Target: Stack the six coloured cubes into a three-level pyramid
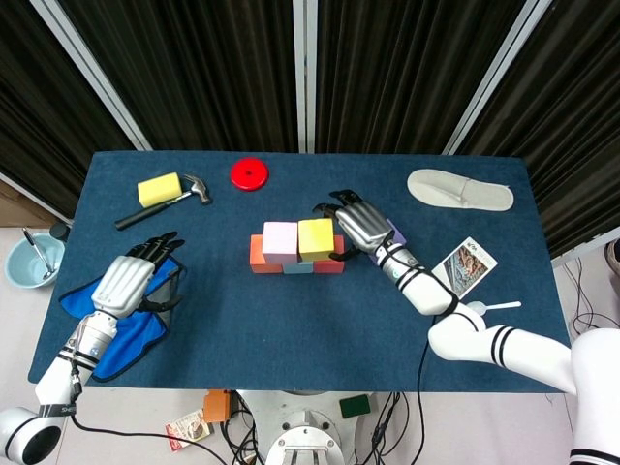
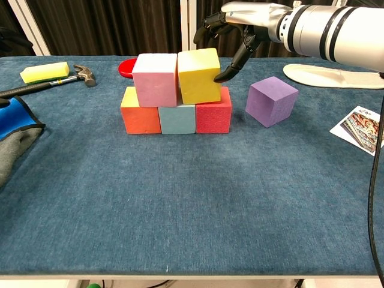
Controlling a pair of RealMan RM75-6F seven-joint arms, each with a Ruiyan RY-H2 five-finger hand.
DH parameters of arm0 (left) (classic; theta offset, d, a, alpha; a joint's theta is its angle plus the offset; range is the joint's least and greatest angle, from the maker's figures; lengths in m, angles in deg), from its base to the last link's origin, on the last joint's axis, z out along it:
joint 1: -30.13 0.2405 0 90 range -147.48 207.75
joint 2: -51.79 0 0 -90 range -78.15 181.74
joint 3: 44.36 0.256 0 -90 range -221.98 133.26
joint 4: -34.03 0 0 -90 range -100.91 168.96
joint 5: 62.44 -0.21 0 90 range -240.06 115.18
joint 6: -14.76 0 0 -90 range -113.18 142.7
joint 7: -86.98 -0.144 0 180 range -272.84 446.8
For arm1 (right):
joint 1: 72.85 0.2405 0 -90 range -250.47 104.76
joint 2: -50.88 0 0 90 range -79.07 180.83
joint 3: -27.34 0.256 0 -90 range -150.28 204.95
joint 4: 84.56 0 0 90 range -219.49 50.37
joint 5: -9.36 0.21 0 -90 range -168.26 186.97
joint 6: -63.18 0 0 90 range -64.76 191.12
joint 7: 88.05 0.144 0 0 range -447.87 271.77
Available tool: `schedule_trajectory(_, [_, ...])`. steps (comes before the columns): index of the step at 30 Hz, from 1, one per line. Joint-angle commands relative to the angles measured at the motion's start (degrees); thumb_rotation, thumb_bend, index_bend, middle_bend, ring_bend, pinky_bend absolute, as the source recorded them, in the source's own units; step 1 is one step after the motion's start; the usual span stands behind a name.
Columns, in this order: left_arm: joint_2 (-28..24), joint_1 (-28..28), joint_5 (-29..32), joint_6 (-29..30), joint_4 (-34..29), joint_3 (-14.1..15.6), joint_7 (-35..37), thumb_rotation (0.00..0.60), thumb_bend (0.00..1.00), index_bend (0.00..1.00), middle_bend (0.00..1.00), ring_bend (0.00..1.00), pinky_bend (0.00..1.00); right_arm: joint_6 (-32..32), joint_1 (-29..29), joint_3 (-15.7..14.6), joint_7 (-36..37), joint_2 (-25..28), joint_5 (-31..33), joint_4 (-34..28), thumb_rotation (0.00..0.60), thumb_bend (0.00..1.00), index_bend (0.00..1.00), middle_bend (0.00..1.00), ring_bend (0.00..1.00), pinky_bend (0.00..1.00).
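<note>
The purple cube (image 2: 272, 100), last to be stacked, is seen on the desk (image 2: 192, 198) just right of and below the right hand (image 2: 237, 30), whose curled fingers touch the yellow cube (image 2: 199, 75) without gripping.

Counter (image 2: 192, 198): fuzzy blue cloth, matt. Cubes, e.g. yellow cube (image 2: 199, 76): soft matt foam. Right hand (image 2: 240, 24): shiny metal w/ black fingers.

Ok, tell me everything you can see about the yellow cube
The yellow cube is a matte, foam-looking block on the pyramid's second level, beside the pink cube. It rests across the light blue cube and red cube, turned slightly askew. The right hand reaches around it; a fingertip meets its right face.
</note>
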Motion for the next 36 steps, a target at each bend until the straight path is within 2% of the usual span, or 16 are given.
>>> schedule_trajectory(1, [0.03, 0.09, -0.07, 0.03, 0.04, 0.02, 0.18, 0.475, 0.19, 0.1, 0.04, 0.1, 0.23, -0.08, 0.01, 0.08, 0.44, -0.21, 0.09, -0.05, 0.6, 0.15, 0.25, 0.35, 0.07, 0.09])
schedule_trajectory(23, [0.43, 0.18, -0.03, -0.74, 0.91, -0.03, 1.05, 0.467, 0.19, 0.1, 0.04, 0.1, 0.23, -0.82, 0.37, -0.41, 0.49, -1.52, 0.56, 1.62, 0.6, 0.15, 0.25, 0.32, 0.07, 0.08])
schedule_trajectory(36, [0.78, -0.15, 0.11, -1.22, 1.18, -0.32, 0.87, 0.467, 0.19, 0.1, 0.04, 0.1, 0.23, -0.84, 0.02, -0.59, -0.48, -1.12, 1.72, 0.91, 0.6, 0.14, 0.12, 0.21, 0.06, 0.03])
